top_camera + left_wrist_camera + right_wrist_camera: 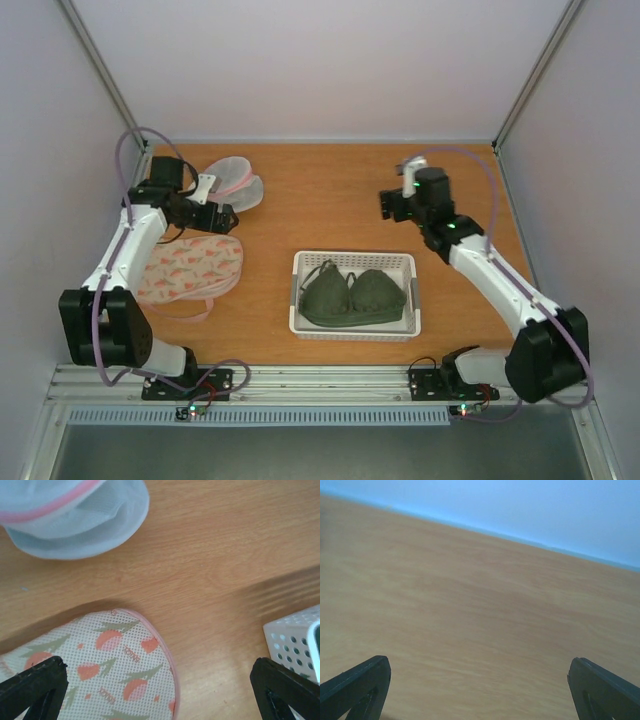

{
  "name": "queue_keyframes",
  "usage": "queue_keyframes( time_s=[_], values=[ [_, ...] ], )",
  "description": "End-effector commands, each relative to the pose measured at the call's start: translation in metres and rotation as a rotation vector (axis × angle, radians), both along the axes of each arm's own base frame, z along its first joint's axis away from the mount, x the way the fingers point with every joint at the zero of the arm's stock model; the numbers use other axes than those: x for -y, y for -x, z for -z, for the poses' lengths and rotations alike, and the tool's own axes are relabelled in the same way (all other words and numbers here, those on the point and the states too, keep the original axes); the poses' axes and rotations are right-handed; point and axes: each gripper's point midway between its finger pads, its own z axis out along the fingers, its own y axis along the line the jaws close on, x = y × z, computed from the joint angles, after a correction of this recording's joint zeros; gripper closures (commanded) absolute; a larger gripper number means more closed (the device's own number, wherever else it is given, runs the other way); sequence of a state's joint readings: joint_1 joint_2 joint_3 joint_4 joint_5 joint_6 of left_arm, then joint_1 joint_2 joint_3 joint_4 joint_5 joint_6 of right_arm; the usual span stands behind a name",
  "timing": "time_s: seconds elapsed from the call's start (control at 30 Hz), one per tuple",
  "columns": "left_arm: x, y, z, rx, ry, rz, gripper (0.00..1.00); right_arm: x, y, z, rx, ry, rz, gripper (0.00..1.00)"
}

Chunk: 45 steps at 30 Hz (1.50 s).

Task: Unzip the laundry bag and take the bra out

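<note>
The cream laundry bag (pixel 190 268) with pink-and-green print and pink trim lies flat at the left of the table, its pink loop strap at its near end. Its far lobe fills the lower left of the left wrist view (pixel 107 667). The dark olive-green bra (pixel 352 296) lies in the white basket (pixel 355 262) at the middle of the table. My left gripper (pixel 222 216) is open and empty, high above the far end of the bag. My right gripper (pixel 392 204) is open and empty over bare wood at the far right; its fingertips (pixel 357 685) frame only tabletop.
A small round white mesh pouch (pixel 236 183) with a pink rim lies behind the left gripper, and also shows in the left wrist view (pixel 75 515). The basket corner (pixel 292 640) shows at that view's right edge. Grey walls close in the table on three sides.
</note>
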<state>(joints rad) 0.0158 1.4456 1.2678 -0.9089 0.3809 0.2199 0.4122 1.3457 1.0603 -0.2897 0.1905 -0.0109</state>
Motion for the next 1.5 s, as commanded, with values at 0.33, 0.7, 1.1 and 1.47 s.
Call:
queue_keyframes(
  time_s=[0.33,0.7,1.1,1.47],
  values=[
    [-0.044,-0.065,0.052,0.364,-0.034,-0.361,0.01,0.113,0.016,-0.066,0.533,-0.328,0.129,0.02],
    [-0.044,-0.057,0.045,0.68,-0.013,-0.345,0.01,0.144,0.019,0.0,0.528,-0.207,0.242,0.02],
    [-0.04,-0.05,0.061,0.842,-0.027,-0.295,0.01,0.138,0.029,0.046,0.576,-0.207,0.197,0.02],
    [-0.037,-0.054,0.067,0.814,-0.021,-0.274,0.01,0.129,0.017,0.077,0.547,-0.171,0.132,0.01]
  ],
)
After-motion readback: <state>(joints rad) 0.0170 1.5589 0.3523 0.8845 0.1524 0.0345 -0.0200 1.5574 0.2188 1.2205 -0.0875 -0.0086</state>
